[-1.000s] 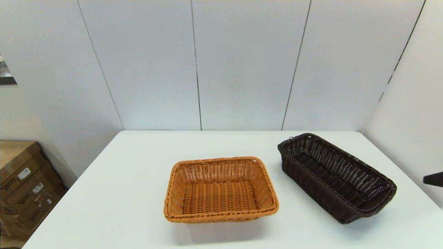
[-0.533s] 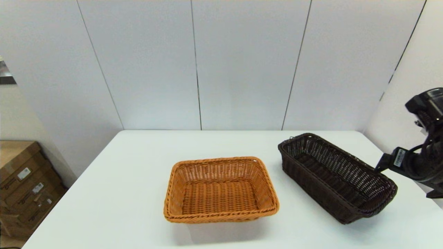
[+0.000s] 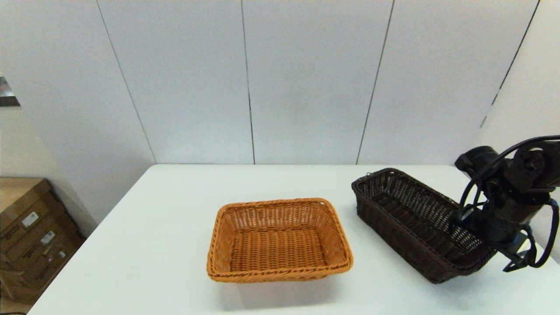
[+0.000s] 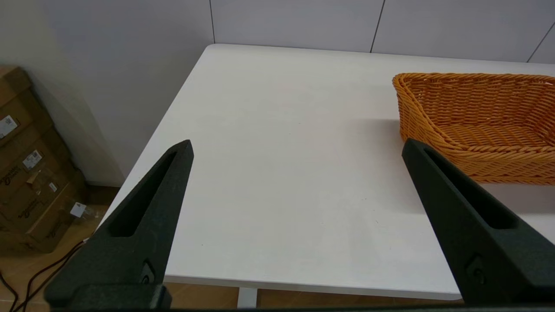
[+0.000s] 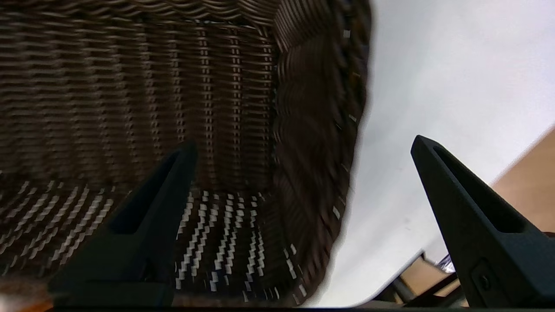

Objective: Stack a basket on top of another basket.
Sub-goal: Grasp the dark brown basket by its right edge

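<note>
right hand (image 5: 299, 151) spread apart, straddling near end wall of dark basket (image 3: 415, 218); orange basket (image 3: 278, 238) well apart

white table (image 3: 153, 245), orange basket (image 3: 278, 238) near its middle, dark brown basket (image 3: 415, 223) to the right

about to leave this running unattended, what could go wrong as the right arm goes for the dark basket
1. The open right gripper straddles the near end wall of the dark brown basket; gripping one end may tilt it or let it slip.
2. That basket is longer and narrower than the orange basket, so it may rest on the rim and rock.
3. It sits near the table edge; a nudge could push it off.
</note>
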{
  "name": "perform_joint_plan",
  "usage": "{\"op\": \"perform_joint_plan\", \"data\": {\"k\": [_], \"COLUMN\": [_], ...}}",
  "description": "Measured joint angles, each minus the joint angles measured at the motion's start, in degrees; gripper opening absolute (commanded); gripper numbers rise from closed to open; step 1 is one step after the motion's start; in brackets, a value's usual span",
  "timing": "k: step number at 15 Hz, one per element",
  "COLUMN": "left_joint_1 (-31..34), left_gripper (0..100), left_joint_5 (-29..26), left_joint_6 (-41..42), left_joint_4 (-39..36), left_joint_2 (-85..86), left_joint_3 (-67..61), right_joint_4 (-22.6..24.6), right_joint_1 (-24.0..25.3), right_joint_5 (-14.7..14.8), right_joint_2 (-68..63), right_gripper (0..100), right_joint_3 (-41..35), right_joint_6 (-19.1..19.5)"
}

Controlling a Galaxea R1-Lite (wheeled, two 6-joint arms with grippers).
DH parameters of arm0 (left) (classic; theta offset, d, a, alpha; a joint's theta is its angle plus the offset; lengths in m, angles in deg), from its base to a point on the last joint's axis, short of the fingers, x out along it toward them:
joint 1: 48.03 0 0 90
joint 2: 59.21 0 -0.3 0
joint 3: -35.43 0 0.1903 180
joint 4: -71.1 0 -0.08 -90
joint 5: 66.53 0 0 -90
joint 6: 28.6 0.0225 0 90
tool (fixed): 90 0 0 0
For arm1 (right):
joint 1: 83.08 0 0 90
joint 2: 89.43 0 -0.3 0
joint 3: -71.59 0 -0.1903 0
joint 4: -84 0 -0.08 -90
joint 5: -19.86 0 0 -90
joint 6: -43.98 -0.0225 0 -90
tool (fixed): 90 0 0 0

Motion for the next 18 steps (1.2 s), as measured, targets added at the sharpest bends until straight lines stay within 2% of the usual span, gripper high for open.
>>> {"op": "perform_joint_plan", "data": {"k": [3, 6, 9, 10, 12, 18], "left_joint_1": [0.0, 0.0, 0.0, 0.0, 0.0, 0.0], "left_gripper": [100, 100, 100, 100, 100, 100], "left_joint_5": [0.0, 0.0, 0.1, 0.0, 0.0, 0.0], "left_joint_6": [-0.1, -0.2, -0.2, -0.2, -0.2, -0.2], "left_joint_4": [0.0, 0.0, 0.0, 0.0, 0.0, 0.0], "left_joint_2": [0.0, 0.0, 0.0, 0.0, 0.0, 0.0], "left_joint_3": [0.0, 0.0, 0.0, 0.0, 0.0, 0.0], "right_joint_4": [1.4, 1.8, 1.9, 2.1, 3.3, 3.4], "right_joint_1": [-0.4, -1.7, -2.9, -3.3, -4.0, -5.3], "right_joint_5": [-2.6, -7.1, -8.4, -9.5, -11.8, -12.5], "right_joint_2": [-3.1, -5.2, -6.3, -6.7, -7.6, -7.9], "right_gripper": [100, 100, 100, 0, 0, 0], "right_joint_3": [-0.5, -0.7, -0.7, -0.7, -0.7, -0.7], "right_joint_6": [-0.2, -0.2, -0.1, -0.1, 0.1, 0.5]}}
